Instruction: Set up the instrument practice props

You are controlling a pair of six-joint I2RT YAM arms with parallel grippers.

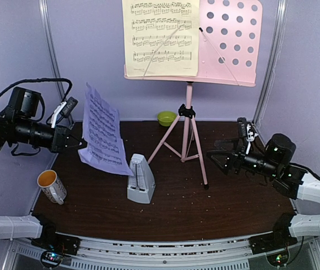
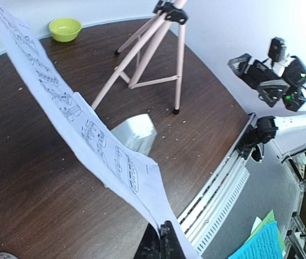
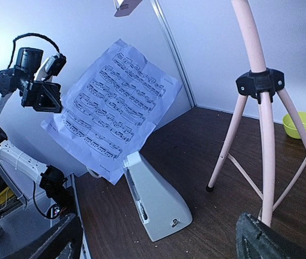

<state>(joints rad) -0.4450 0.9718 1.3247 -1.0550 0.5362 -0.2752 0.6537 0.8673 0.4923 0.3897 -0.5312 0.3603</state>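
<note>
The pink music stand (image 1: 188,126) rises at the back of the table, and the yellow music sheet (image 1: 161,36) rests on the left half of its perforated desk (image 1: 230,39). My left gripper (image 1: 80,144) is shut on the edge of the lavender music sheet (image 1: 102,132), which hangs in the air left of the stand. In the left wrist view the lavender sheet (image 2: 72,113) runs from the pinching left gripper (image 2: 166,237) up across the frame. The pale-grey metronome (image 1: 141,180) stands on the table under the sheet's lower corner. My right gripper (image 1: 215,157) hovers open and empty, right of the stand's legs (image 3: 261,135).
A white mug (image 1: 52,185) stands upright near the table's left edge. A lime-green bowl (image 1: 167,117) sits at the back, behind the tripod. The tripod's front leg (image 1: 200,160) reaches toward the right gripper. Purple walls enclose the back and sides.
</note>
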